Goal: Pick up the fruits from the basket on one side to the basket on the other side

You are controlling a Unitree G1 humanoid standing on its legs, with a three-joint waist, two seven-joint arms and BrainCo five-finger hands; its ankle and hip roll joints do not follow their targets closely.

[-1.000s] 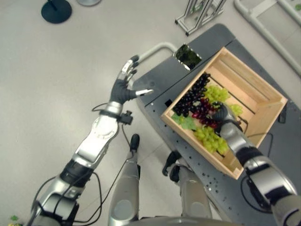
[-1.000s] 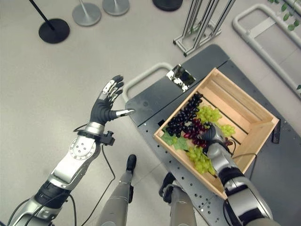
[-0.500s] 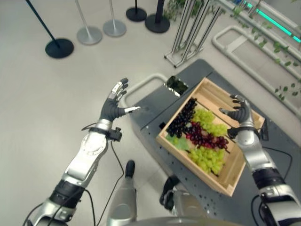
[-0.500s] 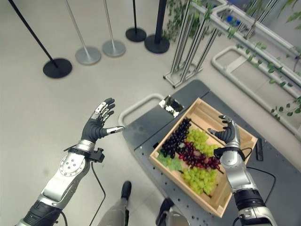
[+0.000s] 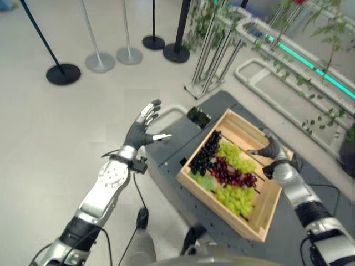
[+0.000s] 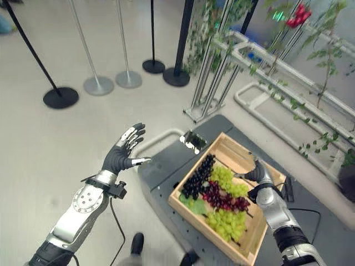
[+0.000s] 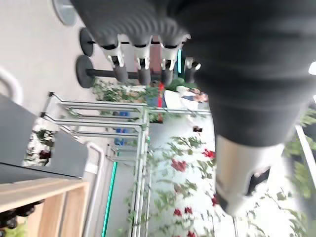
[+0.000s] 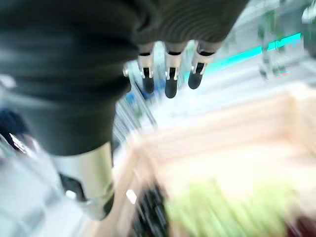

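1. Grapes are sitting in the wooden crate (image 5: 260,228) on the grey cart (image 5: 183,136) in the left eye view: dark bunch (image 5: 205,154), red bunch (image 5: 233,177), green bunches (image 5: 236,198). They are lying packed together, prob. so none roll out. No 2nd basket to see.
2. Right eye view: left hand (image 6: 123,151) is hanging over the floor beside the cart w/ fingers spread, holding nothing. Looks like it is waiting. Right hand (image 6: 258,174) is hanging over the crate's far side, just by the green grapes (image 6: 226,180), fingers loose and apart, holding nothing.
3. Left wrist view: left fingers (image 7: 143,65) are sticking out straight, nothing in them. Crate corner (image 7: 44,192) is showing.
4. Right wrist view: right fingers (image 8: 169,74) are straight too, pointing over the crate and blurry green grapes (image 8: 232,207). I think a grab is coming next.
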